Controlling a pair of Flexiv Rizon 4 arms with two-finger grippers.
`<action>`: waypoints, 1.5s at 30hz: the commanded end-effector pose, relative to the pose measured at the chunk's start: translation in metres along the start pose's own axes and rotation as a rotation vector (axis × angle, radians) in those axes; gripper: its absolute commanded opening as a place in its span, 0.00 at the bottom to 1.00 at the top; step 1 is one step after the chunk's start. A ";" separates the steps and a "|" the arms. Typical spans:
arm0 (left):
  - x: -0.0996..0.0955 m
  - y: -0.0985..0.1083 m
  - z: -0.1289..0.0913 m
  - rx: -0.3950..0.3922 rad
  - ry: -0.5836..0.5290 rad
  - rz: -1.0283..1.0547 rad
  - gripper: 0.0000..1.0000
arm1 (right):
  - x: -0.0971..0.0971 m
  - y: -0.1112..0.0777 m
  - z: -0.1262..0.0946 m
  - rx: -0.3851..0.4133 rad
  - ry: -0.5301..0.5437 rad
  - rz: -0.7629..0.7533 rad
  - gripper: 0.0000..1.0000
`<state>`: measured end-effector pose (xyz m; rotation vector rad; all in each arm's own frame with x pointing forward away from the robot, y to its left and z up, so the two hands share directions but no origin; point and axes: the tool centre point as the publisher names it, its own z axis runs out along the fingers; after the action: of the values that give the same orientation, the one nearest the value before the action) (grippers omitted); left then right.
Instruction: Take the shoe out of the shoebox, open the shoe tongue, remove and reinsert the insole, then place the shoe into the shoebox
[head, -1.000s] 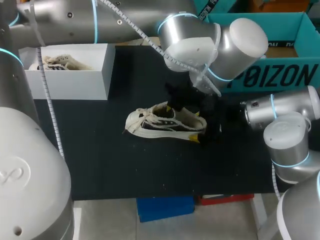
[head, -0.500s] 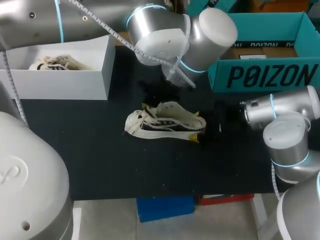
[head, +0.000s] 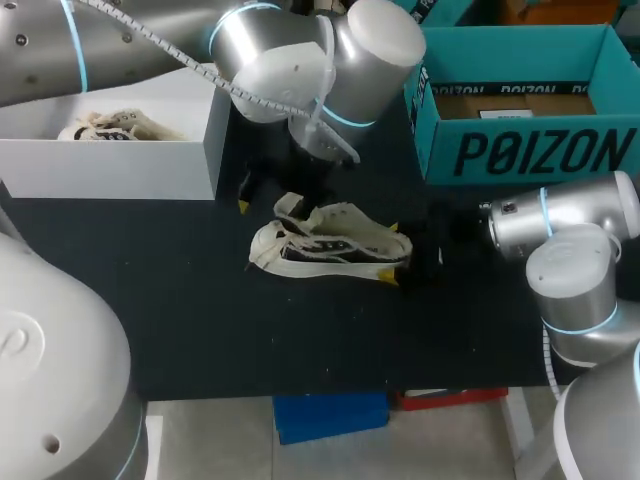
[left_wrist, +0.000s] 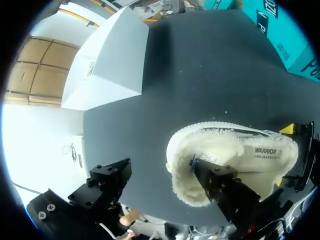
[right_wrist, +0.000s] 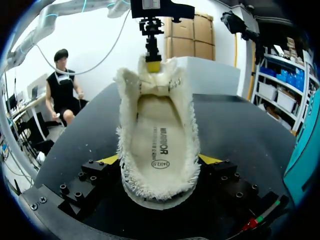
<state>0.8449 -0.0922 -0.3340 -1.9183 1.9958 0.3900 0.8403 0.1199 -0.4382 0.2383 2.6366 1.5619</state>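
The left gripper (head: 272, 206) is seen in the head view spread wide over the front of the shoe (head: 335, 245). One yellow tip is set at the raised tongue and the other is held clear of the shoe over the dark table (head: 200, 320), so nothing is gripped. The right gripper (head: 392, 252) is closed on the heel, with a tip pressed to each side. The shoe is stood on its sole near the table's middle. It is cream with dark side stripes and loose laces, and it is placed between the white box (head: 140, 165), where a second shoe (head: 110, 128) is kept, and the teal box (head: 520, 150). In the left wrist view one finger is shown over the fleecy opening, and the other is kept well apart above bare table. In the right wrist view the heel is clamped between both fingers. The insole is seen lying flat inside the fleece lining, and the tongue is held upright with the other arm's yellow tip at its top.
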 end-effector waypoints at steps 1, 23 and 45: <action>-0.003 -0.001 0.011 -0.017 0.043 0.006 1.00 | 0.000 -0.001 0.002 0.001 -0.001 0.001 0.00; -0.019 -0.004 -0.009 -0.015 0.261 0.083 1.00 | 0.000 -0.001 0.002 0.001 -0.001 0.001 0.00; 0.042 0.016 -0.098 0.308 0.528 1.619 0.00 | 0.000 -0.001 0.002 0.001 -0.001 0.001 0.00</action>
<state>0.8170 -0.1661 -0.2590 -1.3801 2.8470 -0.0912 0.8404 0.1199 -0.4384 0.2386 2.6370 1.5614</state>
